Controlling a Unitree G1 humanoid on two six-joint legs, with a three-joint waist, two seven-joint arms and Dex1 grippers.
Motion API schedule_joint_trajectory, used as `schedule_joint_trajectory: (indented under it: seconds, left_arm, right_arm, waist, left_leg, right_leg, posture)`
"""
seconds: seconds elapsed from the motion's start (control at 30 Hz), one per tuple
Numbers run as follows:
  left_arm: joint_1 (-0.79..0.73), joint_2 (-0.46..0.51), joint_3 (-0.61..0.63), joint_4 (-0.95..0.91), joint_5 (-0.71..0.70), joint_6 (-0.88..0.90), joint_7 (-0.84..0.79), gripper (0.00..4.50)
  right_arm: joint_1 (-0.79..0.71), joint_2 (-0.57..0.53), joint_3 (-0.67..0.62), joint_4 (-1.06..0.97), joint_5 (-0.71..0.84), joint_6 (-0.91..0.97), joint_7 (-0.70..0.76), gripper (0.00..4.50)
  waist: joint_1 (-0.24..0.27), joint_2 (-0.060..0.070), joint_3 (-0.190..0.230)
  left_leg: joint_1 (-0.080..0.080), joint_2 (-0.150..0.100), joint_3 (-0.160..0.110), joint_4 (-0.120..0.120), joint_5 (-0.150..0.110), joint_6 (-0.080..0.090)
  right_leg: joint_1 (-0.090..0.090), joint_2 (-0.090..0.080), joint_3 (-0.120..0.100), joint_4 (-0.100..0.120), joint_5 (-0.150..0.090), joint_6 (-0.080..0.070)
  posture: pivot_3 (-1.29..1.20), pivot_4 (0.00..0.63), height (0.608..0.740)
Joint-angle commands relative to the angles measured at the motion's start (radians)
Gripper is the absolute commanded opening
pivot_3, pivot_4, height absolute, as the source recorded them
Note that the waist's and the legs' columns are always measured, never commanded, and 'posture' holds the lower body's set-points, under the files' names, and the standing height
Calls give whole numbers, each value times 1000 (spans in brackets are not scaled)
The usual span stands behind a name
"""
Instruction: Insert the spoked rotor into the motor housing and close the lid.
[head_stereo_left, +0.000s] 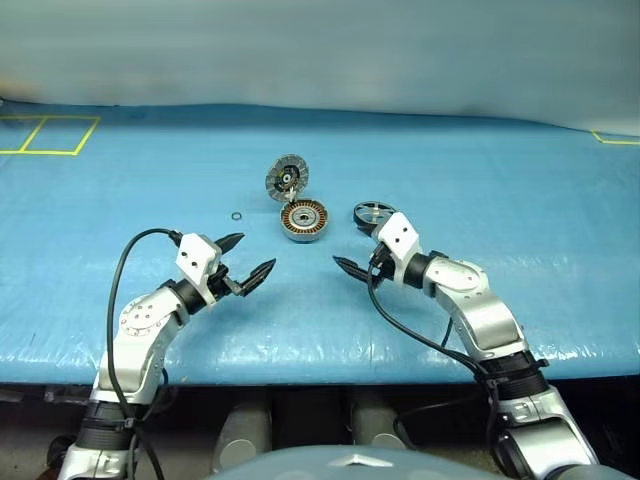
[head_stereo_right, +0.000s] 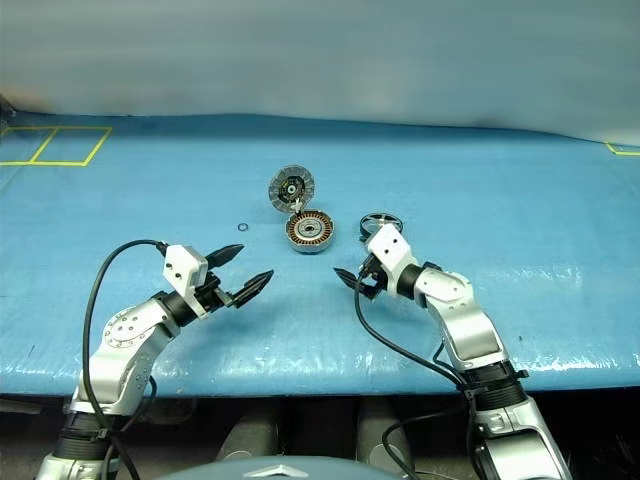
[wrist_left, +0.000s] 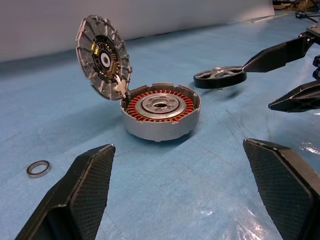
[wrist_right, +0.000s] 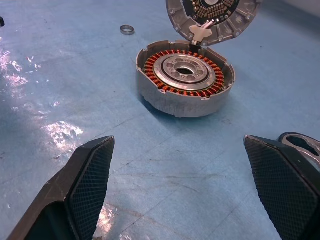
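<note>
The motor housing sits on the blue table, its copper windings and metal centre showing. Its hinged lid stands open and upright behind it, segmented inner face towards me. The black spoked rotor lies flat just right of the housing. My left gripper hovers open, front-left of the housing, with nothing between its fingers. My right gripper is open too, front-right of the housing; in the left wrist view one of its fingers reaches to the rotor's rim.
A tiny silver washer ring lies left of the housing. Yellow tape lines mark the far left of the blue table cover. The table's front edge runs just beneath both arms.
</note>
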Motion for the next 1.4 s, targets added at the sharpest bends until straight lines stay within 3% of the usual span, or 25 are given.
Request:
schedule_joint_trajectory:
  seconds: [0.03,0.33,0.5,0.63,0.9,1.17,1.4]
  left_arm:
    - [-9,-10,6,-16,6,-30,9,4489]
    - [4,-35,-5,-13,17,-47,24,4489]
    - [22,-41,-3,-16,18,-57,35,4489]
    - [42,-55,-11,-25,24,-62,52,4489]
    - [134,-83,-10,-71,33,-77,93,4489]
    - [210,-85,7,-114,35,-83,119,4489]
    - [232,-82,18,-135,37,-79,130,4489]
  right_arm:
    - [-20,-37,24,-47,-26,-6,31,4344]
    - [-162,-113,115,20,-108,-25,139,4344]
    - [-332,-133,263,125,-213,-83,279,4344]
    - [-540,-80,393,333,-335,-208,360,4344]
    - [-820,95,483,773,-464,-434,379,4344]
    - [-905,198,470,1060,-515,-539,344,4344]
    - [-924,228,456,1157,-538,-593,318,4344]
  waist:
    - [0,0,0]
    - [0,0,0]
    - [-3,0,0]
    - [-13,0,0]
    - [-18,0,0]
    - [-23,1,1]
    - [-27,1,1]
  left_leg:
    - [0,0,0,0,0,0]
    - [1,0,1,1,0,0]
    - [0,0,1,1,0,0]
    - [1,1,2,1,0,0]
    - [1,1,2,-1,0,0]
    - [1,1,2,-2,0,0]
    - [7,1,2,-2,0,0]
  right_leg:
    - [0,0,0,0,0,0]
    - [0,0,0,0,0,0]
    - [0,0,0,0,1,0]
    - [0,0,0,0,2,-1]
    - [-1,0,0,0,5,-6]
    - [-2,0,0,-1,5,-7]
    - [2,0,0,2,2,-4]
  posture:
    - [0,150,740]
    - [0,150,740]
    - [0,150,740]
    - [0,150,740]
    - [0,150,740]
    - [0,150,740]
    - [0,150,740]
